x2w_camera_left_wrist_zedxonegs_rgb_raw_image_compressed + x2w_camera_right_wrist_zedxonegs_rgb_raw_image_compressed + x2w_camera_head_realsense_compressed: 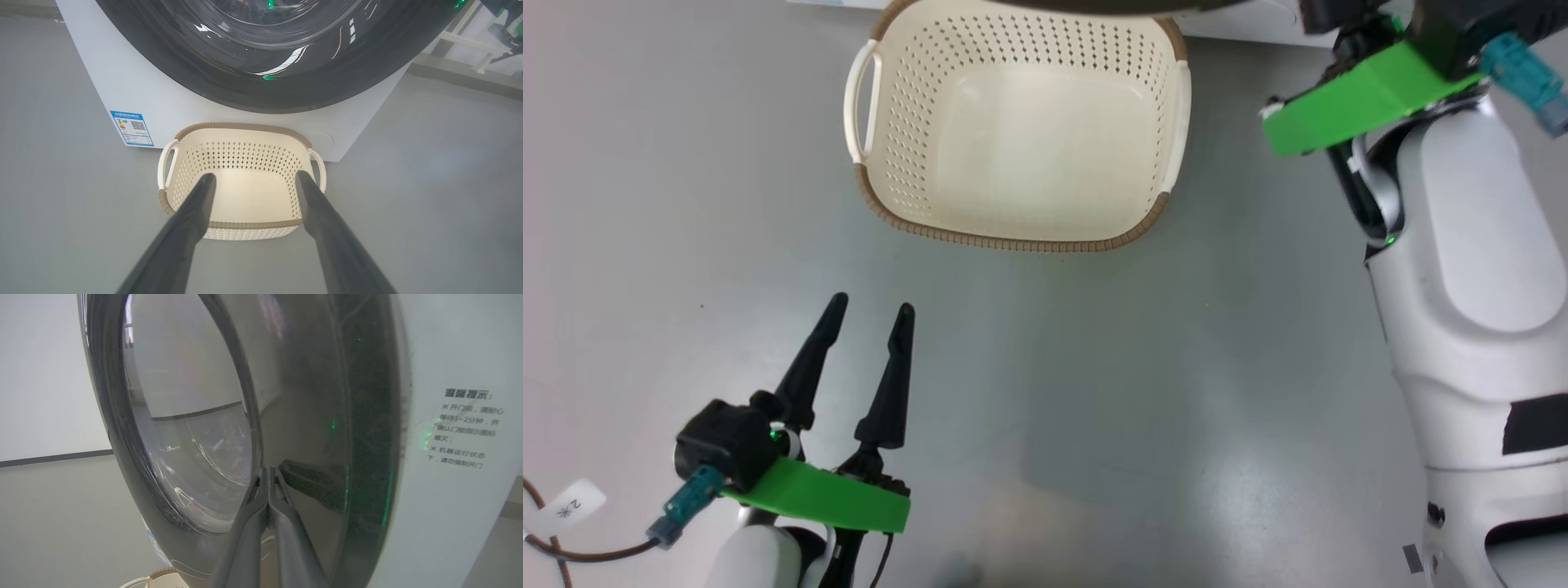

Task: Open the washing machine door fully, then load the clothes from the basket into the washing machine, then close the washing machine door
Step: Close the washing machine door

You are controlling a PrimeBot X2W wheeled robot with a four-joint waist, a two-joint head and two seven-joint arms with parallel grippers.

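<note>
The basket [1013, 243] sits empty on the floor [1111, 392] just before the machine [122, 81]. The door [310, 396] looks flush with its front, so loading seems done and closing finished or nearly so. The right gripper [268, 473], fingers pressed together, has its tips at the door's black ring, while the left gripper [872, 304] hangs spread above the floor near the basket.

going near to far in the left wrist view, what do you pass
left pincer, open → basket, nothing in it → washing machine, its blue label low on the front and the black door above
</note>
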